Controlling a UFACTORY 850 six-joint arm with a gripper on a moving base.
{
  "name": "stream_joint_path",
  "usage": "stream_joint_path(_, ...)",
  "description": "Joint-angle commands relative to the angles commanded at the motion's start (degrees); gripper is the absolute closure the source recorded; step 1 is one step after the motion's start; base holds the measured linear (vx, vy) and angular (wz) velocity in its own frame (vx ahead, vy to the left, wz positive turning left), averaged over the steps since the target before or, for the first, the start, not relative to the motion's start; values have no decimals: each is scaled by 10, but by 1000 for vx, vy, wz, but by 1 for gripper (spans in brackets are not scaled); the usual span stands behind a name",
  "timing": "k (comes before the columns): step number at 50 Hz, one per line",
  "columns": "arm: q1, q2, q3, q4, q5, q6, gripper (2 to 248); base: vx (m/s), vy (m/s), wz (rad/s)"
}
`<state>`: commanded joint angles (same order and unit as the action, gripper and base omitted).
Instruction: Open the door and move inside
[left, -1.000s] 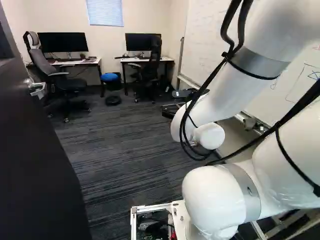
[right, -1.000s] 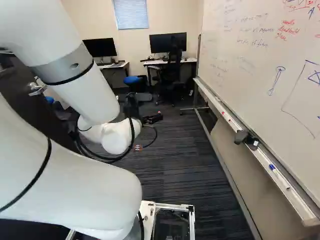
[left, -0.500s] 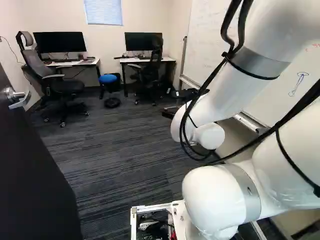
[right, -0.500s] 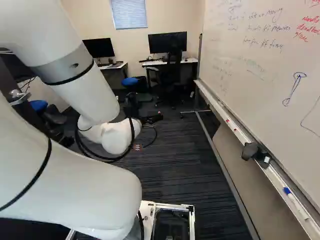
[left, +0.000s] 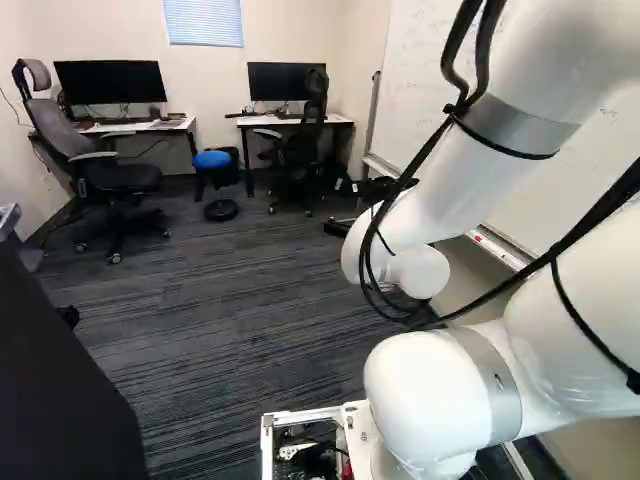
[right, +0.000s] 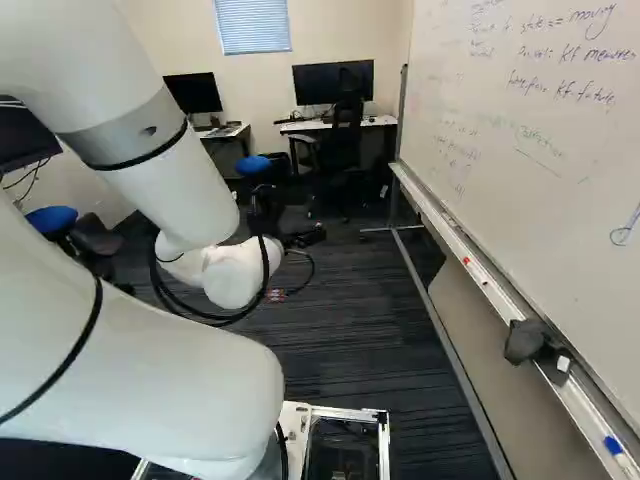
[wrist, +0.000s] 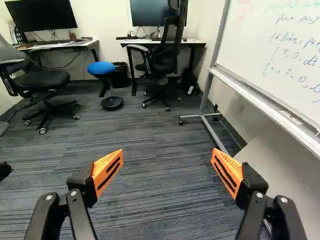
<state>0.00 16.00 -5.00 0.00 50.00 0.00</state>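
Between the dark door and the whiteboard, the carpet gives a way ahead. Farther on, the blue stool and two office chairs are obstacles.

Matt black door, glossy white arm, rough cloth-like carpet

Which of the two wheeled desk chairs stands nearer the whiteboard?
The black-backed chair, at the desk beside the whiteboard; the grey-backed chair is at the other desk.
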Motion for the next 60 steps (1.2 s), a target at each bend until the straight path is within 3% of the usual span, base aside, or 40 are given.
stream_joint_path(21,0,0,0,0,0,0,3,239,6,13)
stream_joint_path(60,0,0,0,0,0,0,3,231,38,171)
